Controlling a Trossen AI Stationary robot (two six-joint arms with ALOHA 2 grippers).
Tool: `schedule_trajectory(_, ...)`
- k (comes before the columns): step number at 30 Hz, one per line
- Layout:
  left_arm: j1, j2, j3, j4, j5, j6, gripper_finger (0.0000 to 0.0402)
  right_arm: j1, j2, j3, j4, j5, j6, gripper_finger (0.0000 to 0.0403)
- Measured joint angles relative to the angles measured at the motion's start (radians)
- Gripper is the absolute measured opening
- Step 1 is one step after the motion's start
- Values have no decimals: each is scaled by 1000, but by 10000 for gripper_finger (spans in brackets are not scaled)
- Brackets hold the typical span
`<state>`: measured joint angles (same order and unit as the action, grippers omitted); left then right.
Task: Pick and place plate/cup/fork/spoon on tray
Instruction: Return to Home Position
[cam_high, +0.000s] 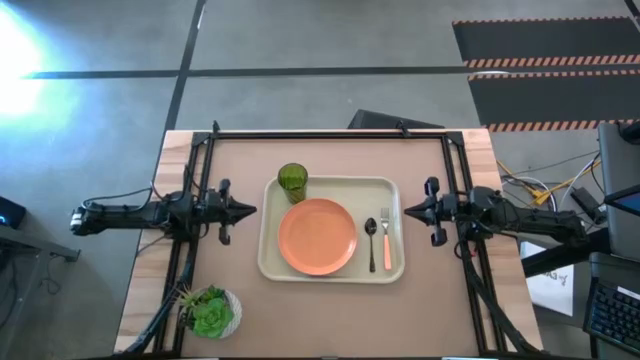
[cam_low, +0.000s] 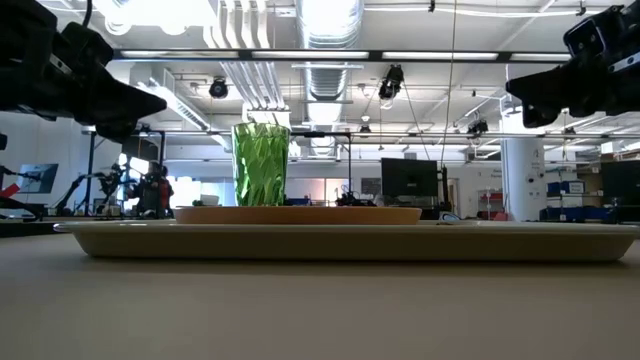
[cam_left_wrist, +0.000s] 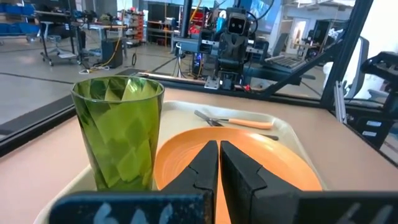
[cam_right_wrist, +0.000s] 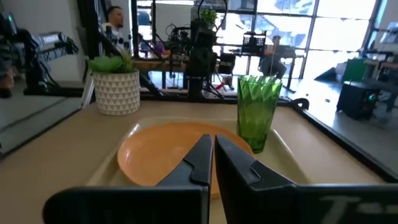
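Holding 1 plate, 1 cup, 1 fork, 1 spoon: tray.

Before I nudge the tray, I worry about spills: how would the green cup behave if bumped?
The cup stands tall and narrow on the tray beside the plate, so it would probably tip rather than slide. Its cylindrical shape suggests it would roll once down. It looks like thin translucent plastic, likely light, and appears empty, so a spill seems unlikely.

Between the left tool and right tool, the cream tray holds the orange plate, upright green cup, spoon and pink-handled fork.
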<state>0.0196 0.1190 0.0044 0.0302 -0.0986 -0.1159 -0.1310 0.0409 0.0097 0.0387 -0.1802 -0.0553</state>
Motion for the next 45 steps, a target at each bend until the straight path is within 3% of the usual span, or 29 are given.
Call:
schedule_trajectory(11,22,-26,0,-6,-8,2,0,0,105,0,-7,27,-15,9)
schedule_trajectory(45,23,-48,0,20,6,46,0,0,105,0,-5,24,82,9)
